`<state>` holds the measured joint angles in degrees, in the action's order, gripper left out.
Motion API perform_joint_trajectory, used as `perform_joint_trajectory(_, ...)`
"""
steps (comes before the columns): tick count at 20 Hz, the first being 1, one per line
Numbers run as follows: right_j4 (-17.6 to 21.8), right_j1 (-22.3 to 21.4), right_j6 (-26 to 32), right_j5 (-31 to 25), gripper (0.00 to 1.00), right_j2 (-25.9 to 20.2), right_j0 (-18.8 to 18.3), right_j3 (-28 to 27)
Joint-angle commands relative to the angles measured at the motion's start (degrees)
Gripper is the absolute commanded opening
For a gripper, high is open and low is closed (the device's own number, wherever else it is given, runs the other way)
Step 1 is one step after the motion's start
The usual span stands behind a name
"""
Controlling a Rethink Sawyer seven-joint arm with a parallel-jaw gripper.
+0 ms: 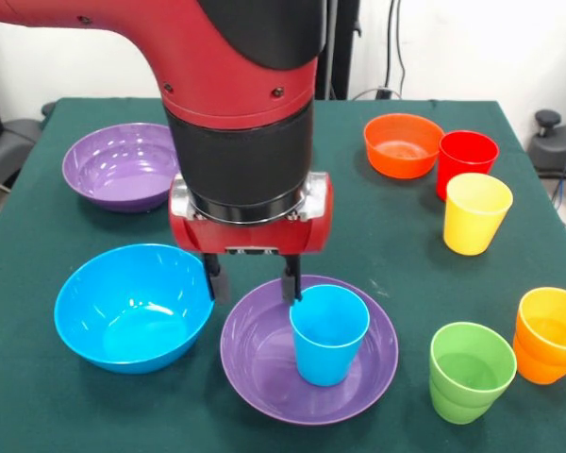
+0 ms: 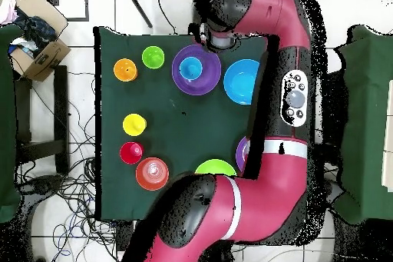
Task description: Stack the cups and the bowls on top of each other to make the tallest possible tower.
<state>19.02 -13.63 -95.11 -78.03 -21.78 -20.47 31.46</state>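
The robot's claw (image 1: 254,280) hangs low over the green desk (image 1: 377,236), its two dark fingers apart and clamped on nothing, one tip well above the rim of the blue cup (image 1: 328,333) and off to its side. That blue cup stands upright inside a wide purple bowl (image 1: 264,363) near the front edge of the desk, the only pile so far. Just beside this bowl, on the left of the front view, sits the deep blue bowl (image 1: 132,307), empty. Behind it, farther toward the robot, lies the second purple bowl (image 1: 121,166), also empty. To the right of the front view stand the green cup (image 1: 470,370) and the orange cup (image 1: 550,334), close together near the front. Farther back are the yellow cup (image 1: 475,212), the red cup (image 1: 466,160) and the small orange bowl (image 1: 403,144), clustered near one another. From overhead, a light green bowl (image 2: 216,169) shows near the robot's base, partly hidden under the red arm (image 2: 292,82)
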Motion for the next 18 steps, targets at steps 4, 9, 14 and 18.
perform_joint_trajectory(4,3.00,-1.07,15.15,3.71,1.00,0.13,-1.88,11.34)
perform_joint_trajectory(9,3.49,0.90,20.40,3.94,1.00,-1.43,-3.86,11.24)
perform_joint_trajectory(14,3.56,1.95,23.15,7.39,1.00,-2.81,-5.55,12.14)
perform_joint_trajectory(18,4.53,5.34,27.96,7.04,1.00,-4.81,-5.96,8.69)
